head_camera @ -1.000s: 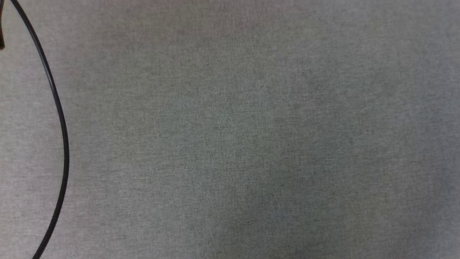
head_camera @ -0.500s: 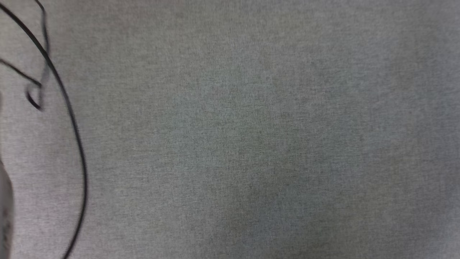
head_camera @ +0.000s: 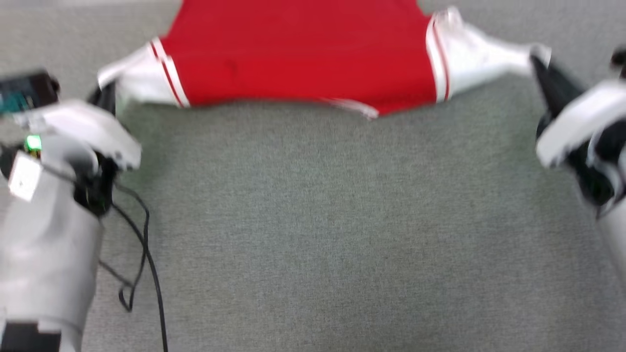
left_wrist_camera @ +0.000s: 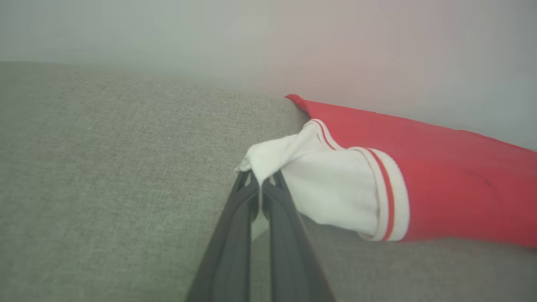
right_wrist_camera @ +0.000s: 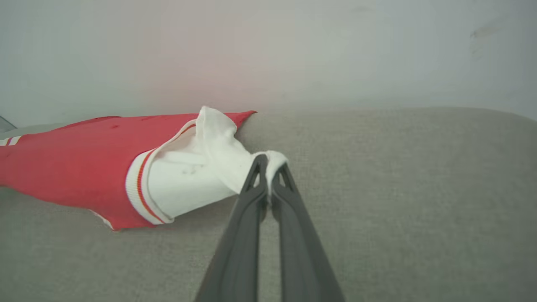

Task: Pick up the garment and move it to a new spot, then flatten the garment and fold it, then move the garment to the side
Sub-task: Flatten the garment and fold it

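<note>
Red garment (head_camera: 303, 54) spans between the left gripper (left_wrist_camera: 259, 183) and right gripper (right_wrist_camera: 268, 170), each clenched on a white sleeve tip; such thin pinches could slip free if pulled wider.

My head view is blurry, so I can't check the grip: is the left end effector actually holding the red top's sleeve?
Observer: Yes, the left wrist view shows the left end effector shut on the tip of the white sleeve of the red top.
Operator: And the right one?
Observer: The right end effector is shut too, with white sleeve fabric pinched in it.
Operator: What's beyond the top?
Observer: A plain pale wall rises behind the grey fabric surface.
</note>
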Robot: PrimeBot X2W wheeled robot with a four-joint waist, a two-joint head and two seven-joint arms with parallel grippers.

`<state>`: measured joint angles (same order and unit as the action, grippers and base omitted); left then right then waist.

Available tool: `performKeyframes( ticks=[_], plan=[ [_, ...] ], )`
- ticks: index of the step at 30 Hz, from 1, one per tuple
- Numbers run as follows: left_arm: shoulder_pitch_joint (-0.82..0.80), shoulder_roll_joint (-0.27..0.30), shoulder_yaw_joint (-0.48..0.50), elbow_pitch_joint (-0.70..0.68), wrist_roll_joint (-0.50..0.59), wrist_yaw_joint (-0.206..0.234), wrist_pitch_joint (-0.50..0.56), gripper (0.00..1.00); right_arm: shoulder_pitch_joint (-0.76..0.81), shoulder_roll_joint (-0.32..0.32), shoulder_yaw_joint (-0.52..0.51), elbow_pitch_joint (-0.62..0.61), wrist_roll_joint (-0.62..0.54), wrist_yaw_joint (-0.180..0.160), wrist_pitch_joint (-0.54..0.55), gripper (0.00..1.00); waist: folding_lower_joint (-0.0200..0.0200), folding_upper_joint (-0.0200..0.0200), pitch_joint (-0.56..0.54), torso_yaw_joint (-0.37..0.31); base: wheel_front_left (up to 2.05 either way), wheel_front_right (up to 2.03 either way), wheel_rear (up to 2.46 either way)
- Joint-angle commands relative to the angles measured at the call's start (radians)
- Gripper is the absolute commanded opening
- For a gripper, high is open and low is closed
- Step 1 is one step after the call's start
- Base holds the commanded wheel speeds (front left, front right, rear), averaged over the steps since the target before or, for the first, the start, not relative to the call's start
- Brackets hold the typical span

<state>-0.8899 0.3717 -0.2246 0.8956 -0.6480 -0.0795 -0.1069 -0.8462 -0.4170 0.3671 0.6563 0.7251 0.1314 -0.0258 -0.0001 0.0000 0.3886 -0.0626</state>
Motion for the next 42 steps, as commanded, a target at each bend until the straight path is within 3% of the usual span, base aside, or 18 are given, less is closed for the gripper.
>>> performKeyframes(
  ticks=[1, 10, 14, 19, 25, 30, 36, 37, 39, 42],
  plan=[
    [0.071, 0.008, 0.006, -0.021, -0.010, 0.001, -0.018, 0.00, 0.084, -0.015, -0.012, -0.029, 0.006, -0.001, -0.017, 0.00, 0.0001, 0.0000, -0.063, 0.003, 0.00, 0.00, 0.00],
    [0.341, 0.018, 0.021, -0.184, -0.034, 0.052, -0.033, 0.00, 0.388, 0.006, -0.096, -0.135, -0.013, -0.002, -0.001, 0.00, 0.0001, 0.0000, -0.198, 0.003, 0.00, 0.00, 0.00],
    [0.504, 0.027, 0.032, -0.315, -0.052, 0.097, -0.007, 0.00, 0.531, 0.028, -0.154, -0.199, -0.042, -0.002, 0.040, 0.00, 0.0001, 0.0000, -0.255, 0.000, 0.00, 0.00, 0.00],
    [0.714, 0.034, 0.055, -0.524, -0.079, 0.185, 0.044, 0.00, 0.700, 0.072, -0.241, -0.294, -0.086, -0.002, 0.112, 0.00, 0.0001, 0.0000, -0.304, -0.001, 0.00, 0.00, 0.00],
    [0.922, 0.056, 0.057, -0.749, -0.067, 0.300, 0.111, 0.00, 0.892, 0.155, -0.370, -0.432, -0.156, -0.002, 0.211, 0.00, 0.0001, 0.0000, -0.341, 0.007, 0.00, 0.00, 0.00],
    [1.062, 0.056, 0.041, -0.864, -0.068, 0.366, 0.170, 0.00, 1.043, 0.252, -0.464, -0.543, -0.212, -0.001, 0.305, 0.00, 0.0001, 0.0000, -0.371, 0.016, 0.00, 0.00, 0.00],
    [1.162, 0.055, 0.023, -0.939, -0.067, 0.407, 0.203, 0.00, 1.151, 0.325, -0.520, -0.613, -0.272, -0.001, 0.419, 0.00, 0.0001, 0.0000, -0.390, 0.027, 0.00, 0.00, 0.00],
    [1.168, 0.056, 0.016, -0.949, -0.061, 0.406, 0.206, 0.00, 1.157, 0.333, -0.521, -0.618, -0.272, -0.001, 0.430, 0.22, 0.0001, 0.0000, -0.391, 0.030, 0.00, 0.00, 0.00],
    [1.166, 0.059, 0.002, -0.961, -0.050, 0.405, 0.208, 0.00, 1.149, 0.340, -0.517, -0.631, -0.282, -0.001, 0.437, 1.00, 0.0001, 0.0000, -0.391, 0.037, 0.00, 0.00, 0.00],
    [1.143, 0.054, -0.012, -0.979, -0.040, 0.400, 0.204, 0.00, 1.108, 0.345, -0.519, -0.648, -0.293, -0.001, 0.403, 1.00, 0.0001, 0.0000, -0.391, 0.048, 0.00, 0.00, 0.00]
  ],
)
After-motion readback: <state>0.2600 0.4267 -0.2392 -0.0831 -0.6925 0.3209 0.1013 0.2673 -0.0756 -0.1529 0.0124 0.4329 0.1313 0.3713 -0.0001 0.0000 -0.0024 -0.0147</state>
